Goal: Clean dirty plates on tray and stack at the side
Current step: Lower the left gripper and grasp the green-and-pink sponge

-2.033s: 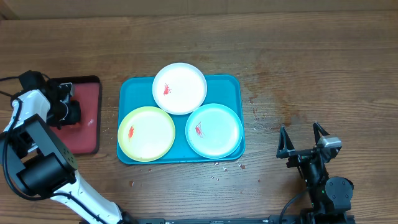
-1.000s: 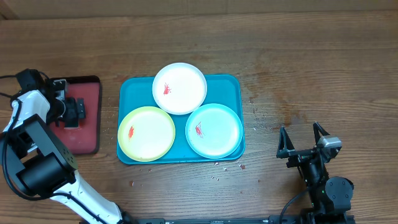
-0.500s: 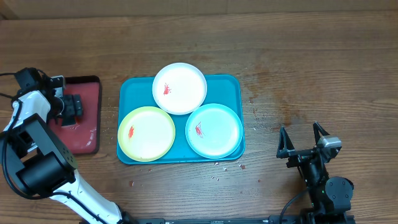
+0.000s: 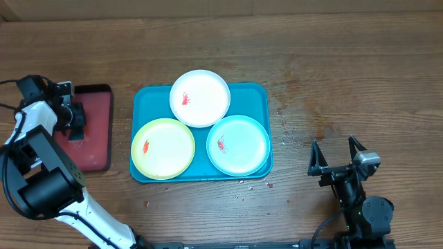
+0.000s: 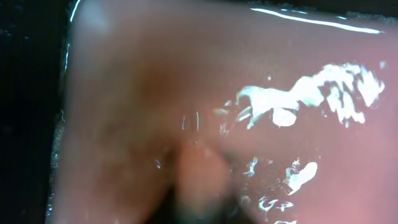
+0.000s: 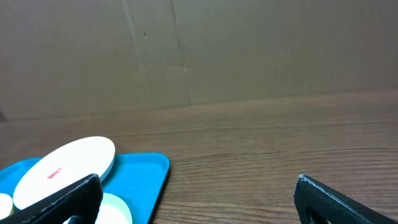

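Note:
The teal tray (image 4: pixel 261 93) lies mid-table with three plates on it, each with a small red smear: white (image 4: pixel 200 98) at the back, yellow-green (image 4: pixel 163 148) front left, pale blue (image 4: pixel 238 144) front right. My left gripper (image 4: pixel 75 121) is down over the small red tray (image 4: pixel 97 131) at the far left; its wrist view is a close blur of that wet red surface (image 5: pixel 311 155), and the jaws cannot be made out. My right gripper (image 4: pixel 337 155) is open and empty right of the teal tray. Its wrist view shows the white plate (image 6: pixel 62 169) and the tray's corner (image 6: pixel 146 177).
The black-rimmed red tray has shiny wet patches (image 5: pixel 292 106). Small crumbs and stains (image 4: pixel 284 117) mark the wood right of the teal tray. A brown cardboard wall (image 6: pixel 199 50) stands behind the table.
My left gripper has shifted a little across the red tray, ending slightly further left and back. The plates and the right arm have not moved.

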Action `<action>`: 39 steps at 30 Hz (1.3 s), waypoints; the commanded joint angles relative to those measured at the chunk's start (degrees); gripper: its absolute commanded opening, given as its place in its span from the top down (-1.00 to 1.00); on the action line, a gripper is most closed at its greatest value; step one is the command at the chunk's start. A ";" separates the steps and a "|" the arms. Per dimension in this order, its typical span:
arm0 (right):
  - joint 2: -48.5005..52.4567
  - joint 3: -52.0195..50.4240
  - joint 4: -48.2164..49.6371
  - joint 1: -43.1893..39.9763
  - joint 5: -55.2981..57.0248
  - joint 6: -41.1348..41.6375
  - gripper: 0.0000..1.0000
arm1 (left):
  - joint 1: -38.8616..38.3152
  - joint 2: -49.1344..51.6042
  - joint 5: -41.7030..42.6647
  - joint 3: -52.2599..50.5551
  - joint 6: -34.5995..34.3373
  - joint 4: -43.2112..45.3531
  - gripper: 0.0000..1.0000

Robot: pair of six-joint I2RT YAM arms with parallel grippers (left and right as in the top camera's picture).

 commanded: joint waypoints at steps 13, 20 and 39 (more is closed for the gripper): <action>-0.42 -0.61 0.31 -0.31 0.55 0.24 -0.99 | -0.22 0.94 1.03 -0.63 -1.53 -14.64 0.18; -0.42 -0.61 0.31 -0.31 0.55 0.24 -1.00 | -0.22 0.94 0.70 -0.63 -1.53 -18.43 0.70; -0.42 -0.61 0.31 -0.31 0.55 0.24 -1.00 | -0.22 0.94 -0.17 -0.63 -2.78 -24.59 0.92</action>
